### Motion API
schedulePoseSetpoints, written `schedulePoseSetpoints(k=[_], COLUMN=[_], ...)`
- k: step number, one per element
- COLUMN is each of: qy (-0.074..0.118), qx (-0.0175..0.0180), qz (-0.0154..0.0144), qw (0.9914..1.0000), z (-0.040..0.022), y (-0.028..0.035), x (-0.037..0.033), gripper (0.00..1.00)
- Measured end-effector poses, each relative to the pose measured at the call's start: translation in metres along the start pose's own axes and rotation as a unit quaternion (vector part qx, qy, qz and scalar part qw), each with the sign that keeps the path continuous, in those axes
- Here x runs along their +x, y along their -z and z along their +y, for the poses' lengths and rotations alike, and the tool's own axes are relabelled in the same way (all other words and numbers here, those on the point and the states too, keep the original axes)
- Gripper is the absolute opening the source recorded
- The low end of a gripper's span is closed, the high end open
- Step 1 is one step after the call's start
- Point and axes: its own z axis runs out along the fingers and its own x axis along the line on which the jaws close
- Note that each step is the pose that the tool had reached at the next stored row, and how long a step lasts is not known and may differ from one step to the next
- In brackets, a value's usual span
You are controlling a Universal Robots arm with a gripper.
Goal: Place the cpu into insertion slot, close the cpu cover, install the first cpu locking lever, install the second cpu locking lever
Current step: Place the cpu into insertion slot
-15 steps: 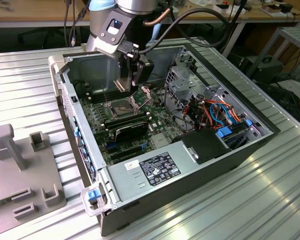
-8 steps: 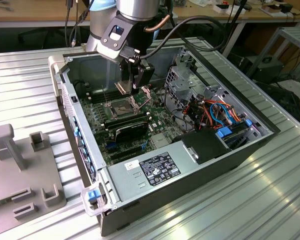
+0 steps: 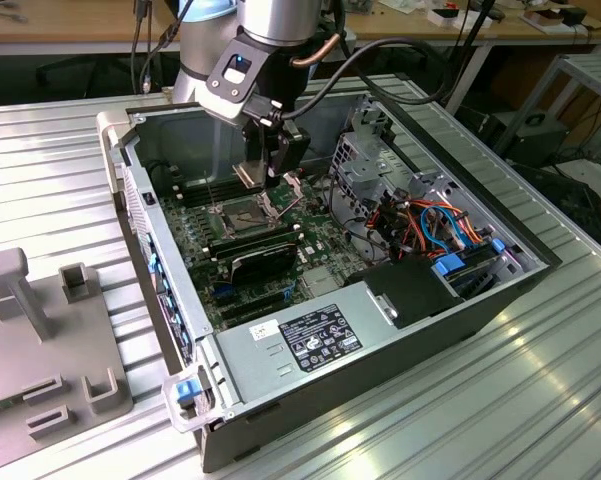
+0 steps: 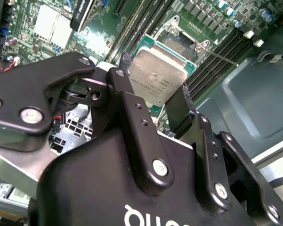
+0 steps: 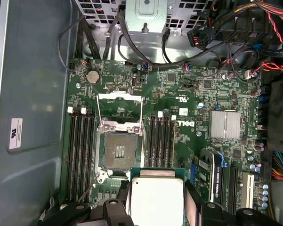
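Note:
The cpu, a small square chip with a silver-grey face, is clamped between my gripper's black fingers. It hangs in the air just above and beside the insertion slot, a dark square socket with a metal rim and nothing in it. The cpu cover stands swung open at the socket's far edge. Two thin wire levers are raised beside it.
The motherboard lies inside an open computer case on a ribbed metal table. Long memory slots flank the socket. A black expansion card sits close by, then a power supply, a drive cage and cables. Grey fixtures stand outside.

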Motion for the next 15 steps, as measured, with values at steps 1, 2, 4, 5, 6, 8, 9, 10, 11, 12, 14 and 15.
schedulePoseSetpoints(k=[1, 2, 4, 5, 6, 8, 9, 10, 11, 12, 14, 15], qy=[0.000, 0.000, 0.000, 0.000, 0.000, 0.000, 0.000, 0.000, 0.000, 0.000, 0.000, 0.000], qx=[0.0000, 0.0000, 0.0001, 0.0001, 0.0001, 0.0000, 0.0000, 0.0000, 0.0000, 0.0000, 0.0000, 0.0001], qz=[0.0001, 0.0001, 0.0001, 0.0001, 0.0000, 0.0001, 0.0001, 0.0001, 0.0001, 0.0001, 0.0001, 0.0001], qw=[1.00000, 1.00000, 1.00000, 1.00000, 1.00000, 1.00000, 1.00000, 1.00000, 1.00000, 1.00000, 1.00000, 1.00000], z=[0.0000, 0.0000, 0.0000, -0.0001, 0.0000, 0.0000, -0.0001, -0.0001, -0.0001, -0.0001, -0.0001, -0.0001], y=[-0.0001, -0.0001, -0.0001, -0.0001, -0.0001, -0.0008, -0.0009, -0.0015, -0.0021, -0.0021, -0.0021, -0.0022], x=[0.0001, 0.0001, 0.0001, 0.0001, 0.0001, 0.0002, 0.0002, 0.0002, 0.0002, 0.0002, 0.0002, 0.0002], gripper=[0.55, 0.55, 0.55, 0.55, 0.55, 0.55, 0.55, 0.55, 0.55, 0.55, 0.55, 0.55])
